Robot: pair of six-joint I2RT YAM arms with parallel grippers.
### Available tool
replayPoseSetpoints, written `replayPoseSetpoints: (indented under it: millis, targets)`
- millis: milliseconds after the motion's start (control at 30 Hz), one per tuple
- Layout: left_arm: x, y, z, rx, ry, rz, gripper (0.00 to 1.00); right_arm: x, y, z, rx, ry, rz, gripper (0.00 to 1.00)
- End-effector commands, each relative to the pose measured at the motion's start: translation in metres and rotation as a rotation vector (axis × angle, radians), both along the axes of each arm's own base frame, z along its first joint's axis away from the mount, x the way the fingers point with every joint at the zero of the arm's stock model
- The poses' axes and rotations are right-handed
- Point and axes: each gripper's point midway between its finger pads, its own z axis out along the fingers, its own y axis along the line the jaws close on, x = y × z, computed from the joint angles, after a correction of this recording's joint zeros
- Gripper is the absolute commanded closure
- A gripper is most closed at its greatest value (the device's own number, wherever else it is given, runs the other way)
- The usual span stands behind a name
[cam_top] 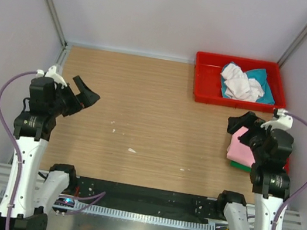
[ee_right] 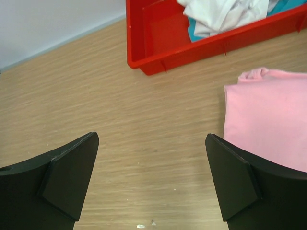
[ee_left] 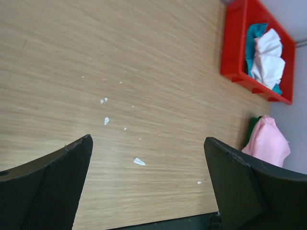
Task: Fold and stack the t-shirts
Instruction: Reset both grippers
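Note:
A folded light pink t-shirt lies at the table's right side on top of a dark green t-shirt. The left wrist view shows the same pink t-shirt with the green t-shirt peeking out behind it. A crumpled white t-shirt and a teal t-shirt lie in the red tray. My right gripper hovers open just left of the pink t-shirt, holding nothing. At the left side my left gripper is open over bare wood.
Small white scraps dot the wooden table. The red tray sits at the back right corner against the wall. Grey walls close in on both sides, and a black rail runs along the table's near edge.

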Motion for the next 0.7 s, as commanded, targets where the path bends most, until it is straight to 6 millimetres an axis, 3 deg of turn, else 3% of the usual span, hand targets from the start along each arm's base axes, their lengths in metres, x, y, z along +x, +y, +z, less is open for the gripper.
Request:
replayPoseSetpoints:
  millis: [0, 33, 100, 267, 667]
  targets:
    - [-0.009, 0.005, -0.015, 0.008, 0.002, 0.044, 0.0, -0.014, 0.006, -0.03, 0.025, 0.018, 0.018, 0.0]
    - [-0.011, 0.007, -0.03, 0.006, 0.034, 0.058, 0.0, -0.017, 0.006, -0.036, 0.04, 0.019, 0.005, 0.0]
    - [-0.014, 0.008, -0.04, 0.002, 0.045, 0.076, 0.0, -0.024, 0.003, -0.049, 0.089, 0.008, -0.041, 0.0]
    - [-0.021, 0.013, -0.067, 0.022, 0.097, 0.095, 0.0, -0.027, 0.005, -0.044, 0.11, -0.041, -0.043, 0.0]
    - [-0.022, 0.018, -0.064, 0.086, 0.089, 0.08, 0.0, -0.023, -0.002, -0.051, 0.095, -0.006, -0.076, 0.0]
